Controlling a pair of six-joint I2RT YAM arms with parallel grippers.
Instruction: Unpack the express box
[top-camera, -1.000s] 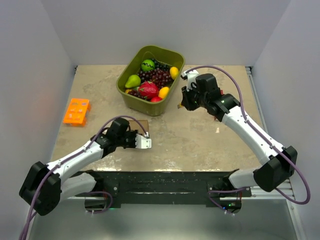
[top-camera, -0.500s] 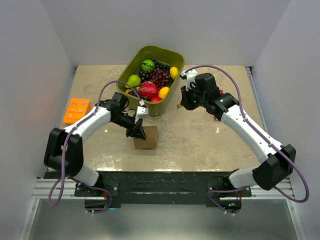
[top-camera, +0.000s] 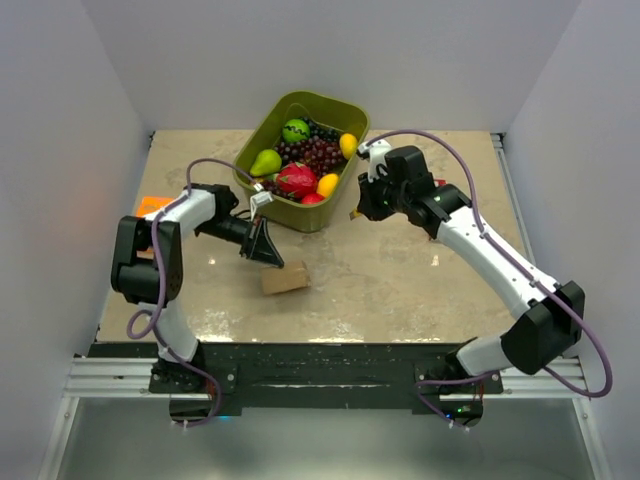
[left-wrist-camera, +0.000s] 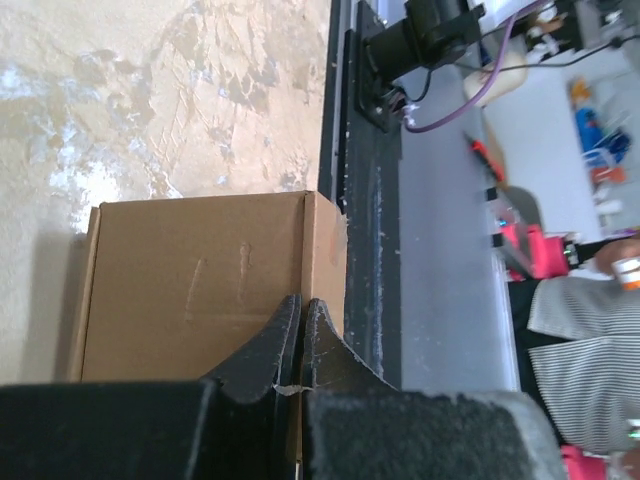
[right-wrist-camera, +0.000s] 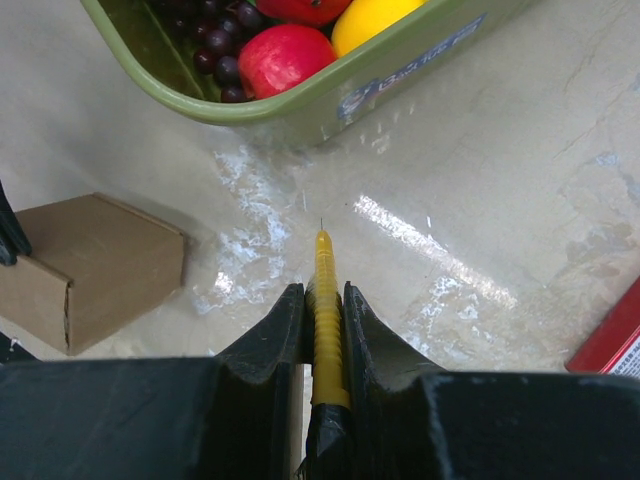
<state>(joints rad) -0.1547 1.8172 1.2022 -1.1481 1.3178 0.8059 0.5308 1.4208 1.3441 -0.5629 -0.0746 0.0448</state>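
The express box, a small brown cardboard box, lies closed on the table in front of the green tub. It also shows in the left wrist view and the right wrist view. My left gripper is shut and empty, its fingertips over the box's edge; I cannot tell if they touch it. My right gripper hovers right of the tub, well right of the box. It is shut on a yellow ribbed cutter with a fine tip pointing at the table.
A green tub of fruit stands at the back centre, its rim close ahead in the right wrist view. An orange tray lies at the left, mostly hidden by my left arm. A red packet lies right of the right gripper.
My left arm has swung from the near side out to the left and back, its gripper now pointing at the box from the left. The box has shifted and turned slightly. The right gripper barely moved.
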